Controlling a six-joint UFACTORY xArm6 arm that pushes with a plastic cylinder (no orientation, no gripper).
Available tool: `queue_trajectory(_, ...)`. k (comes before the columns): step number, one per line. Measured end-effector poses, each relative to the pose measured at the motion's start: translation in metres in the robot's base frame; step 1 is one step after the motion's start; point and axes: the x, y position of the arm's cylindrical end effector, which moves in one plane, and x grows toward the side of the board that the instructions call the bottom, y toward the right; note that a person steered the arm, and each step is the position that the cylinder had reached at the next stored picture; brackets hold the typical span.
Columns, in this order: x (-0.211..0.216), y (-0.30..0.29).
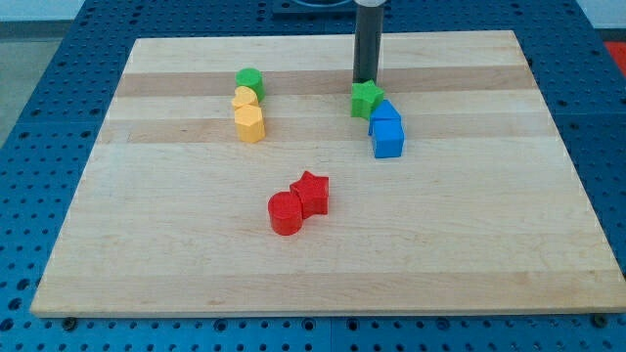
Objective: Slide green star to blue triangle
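Pushing the green star (366, 99) up against the blue blocks near the desk's (313, 264) upper right.

No pincer is showing on this arm, so its state cannot be told; my tip (365, 81) is sitting at the star's 12 o'clock, touching or nearly so. The star is lying against the blue triangle (384, 110) at its 4 o'clock, with a blue cube (388, 138) beyond. The slide is looking nearly finished; at most a short nudge toward 4 o'clock is being called for, gently, without scattering the blues.
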Motion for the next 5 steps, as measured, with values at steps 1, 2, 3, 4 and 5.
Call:
queue_trajectory(1, 0.000, 0.006)
queue_trajectory(2, 0.000, 0.014)
queue_trajectory(3, 0.000, 0.017)
queue_trajectory(4, 0.000, 0.017)
queue_trajectory(5, -0.003, 0.017)
